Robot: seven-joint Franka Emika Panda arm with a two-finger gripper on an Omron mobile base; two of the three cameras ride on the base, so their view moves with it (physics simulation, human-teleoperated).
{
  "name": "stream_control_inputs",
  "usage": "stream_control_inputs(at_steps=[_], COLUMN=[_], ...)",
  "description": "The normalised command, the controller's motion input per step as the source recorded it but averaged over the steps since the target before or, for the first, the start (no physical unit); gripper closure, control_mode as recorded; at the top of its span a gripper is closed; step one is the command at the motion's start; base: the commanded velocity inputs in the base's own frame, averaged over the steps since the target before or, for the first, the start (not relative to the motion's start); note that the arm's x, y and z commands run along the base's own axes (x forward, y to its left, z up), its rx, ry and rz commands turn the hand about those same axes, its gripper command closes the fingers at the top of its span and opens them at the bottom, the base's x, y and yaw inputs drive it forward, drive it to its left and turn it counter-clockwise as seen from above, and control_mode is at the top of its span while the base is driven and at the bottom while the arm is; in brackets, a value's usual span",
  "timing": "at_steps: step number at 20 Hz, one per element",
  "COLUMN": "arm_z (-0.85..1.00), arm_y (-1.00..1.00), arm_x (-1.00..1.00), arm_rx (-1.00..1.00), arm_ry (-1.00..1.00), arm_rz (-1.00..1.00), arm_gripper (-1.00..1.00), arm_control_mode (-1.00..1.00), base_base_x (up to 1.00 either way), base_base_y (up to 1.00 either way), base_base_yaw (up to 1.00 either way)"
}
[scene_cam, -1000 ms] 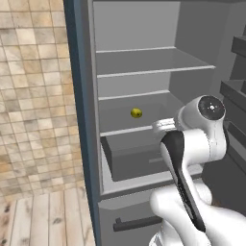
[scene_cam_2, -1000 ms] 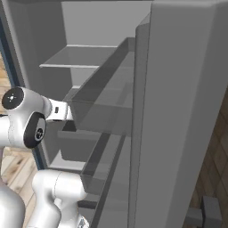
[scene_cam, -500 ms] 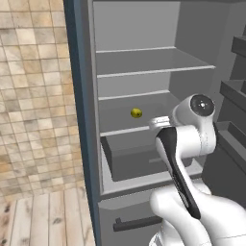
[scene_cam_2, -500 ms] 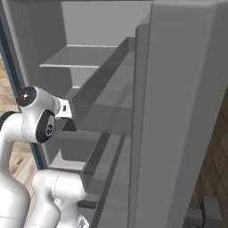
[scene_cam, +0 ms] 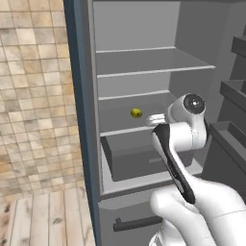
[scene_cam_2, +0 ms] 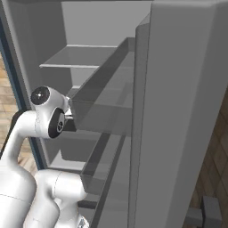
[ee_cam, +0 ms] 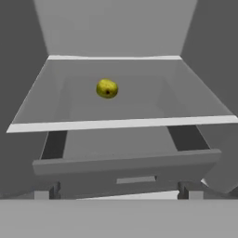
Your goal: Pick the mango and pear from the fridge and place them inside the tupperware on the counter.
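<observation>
You have the fridge (scene_cam: 144, 72) standing open in front of you, its grey inside and pale shelves in plain sight. The pear (ee_cam: 107, 88) lies ahead of the tool (ee_cam: 118, 194) and a little to its left, on the shelf (ee_cam: 195, 107) that sits at about the tool's level, near the middle of that shelf and well back from its front edge. In the left base view the same yellow-green fruit (scene_cam: 136, 113) shows beyond and to the left of the tool's wrist. Nothing touches the pear; the tool is well apart from it.

Directly below the shelf and right in front of the tool, the grey drawer (ee_cam: 125, 162) sits pushed in, its front lip crossing the hand view just above the fingertips (ee_cam: 44, 195). The two tips stand far apart at the bottom of that view, so the tool looks open with nothing between them, though so little of them shows that you should take this as probable.

To the tool's right, the door racks (scene_cam_2: 111, 111) on the open door run close alongside the arm.
</observation>
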Motion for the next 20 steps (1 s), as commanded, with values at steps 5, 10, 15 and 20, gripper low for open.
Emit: stream_control_inputs(at_steps=[5,10,15,20], arm_z=[-0.16,-0.22,-0.21,-0.2], arm_y=[0.0,0.0,0.0,0.0], arm_x=[0.43,0.45,0.52,0.54], arm_rx=[0.04,0.03,0.02,0.0], arm_ry=[0.06,0.07,0.02,0.0], arm_rz=[0.01,0.02,0.02,0.01], arm_gripper=[-1.0,-1.0,-1.0,-1.0], arm_control_mode=[-1.0,-1.0,-1.0,-1.0], base_base_x=[0.0,0.0,0.0,0.0], base_base_y=[0.0,0.0,0.0,0.0], base_base_yaw=[0.0,0.0,0.0,0.0])
